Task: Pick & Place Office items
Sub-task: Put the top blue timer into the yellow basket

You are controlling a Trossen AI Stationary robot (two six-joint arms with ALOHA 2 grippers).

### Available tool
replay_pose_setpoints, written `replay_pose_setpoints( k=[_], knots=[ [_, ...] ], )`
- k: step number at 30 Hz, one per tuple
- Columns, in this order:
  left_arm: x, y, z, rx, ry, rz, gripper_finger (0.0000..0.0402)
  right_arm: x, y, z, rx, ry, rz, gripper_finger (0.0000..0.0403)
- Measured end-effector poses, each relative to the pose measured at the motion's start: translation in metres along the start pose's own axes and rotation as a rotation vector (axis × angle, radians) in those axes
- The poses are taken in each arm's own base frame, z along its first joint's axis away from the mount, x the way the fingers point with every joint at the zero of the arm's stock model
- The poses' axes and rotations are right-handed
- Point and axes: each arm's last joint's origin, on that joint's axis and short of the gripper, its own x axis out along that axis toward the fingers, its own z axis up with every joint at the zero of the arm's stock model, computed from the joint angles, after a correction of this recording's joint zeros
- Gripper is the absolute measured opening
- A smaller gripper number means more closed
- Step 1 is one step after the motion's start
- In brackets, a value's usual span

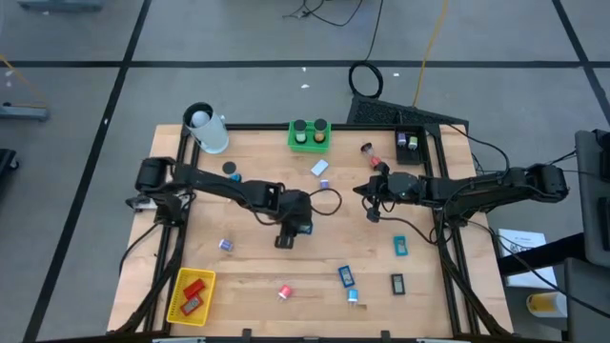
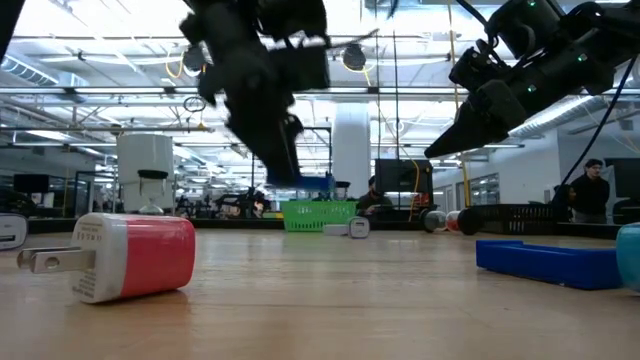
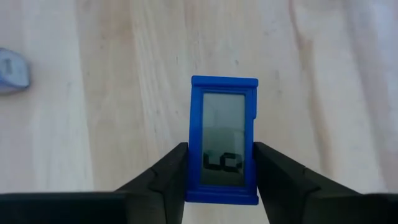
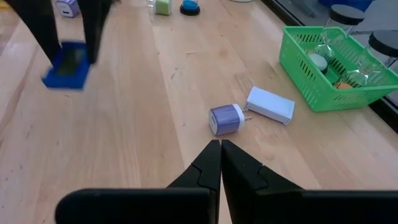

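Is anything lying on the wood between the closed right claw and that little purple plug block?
No: the right wrist view shows bare wood between the shut right gripper and the purple plug block.

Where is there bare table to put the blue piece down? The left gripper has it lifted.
Bare wood lies under the left gripper holding the blue piece, between the purple plug and teal block. It is crowded along the near edge around the red plug, and by the green basket.

left end effector [image 2: 285, 150] lifted, gripping blue block [image 2: 300, 183] | red-white plug [image 2: 125, 257] foreground
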Motion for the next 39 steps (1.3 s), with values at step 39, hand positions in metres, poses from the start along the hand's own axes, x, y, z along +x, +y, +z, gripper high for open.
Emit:
replay_pose_setpoints(
  k=[39],
  knots=[
    [-0.132,-0.234,-0.168,-0.934,0.273,-0.057,0.0160,0.000,0.000,-0.005,0.001,-0.003,0.001,0.0004]
  ],
)
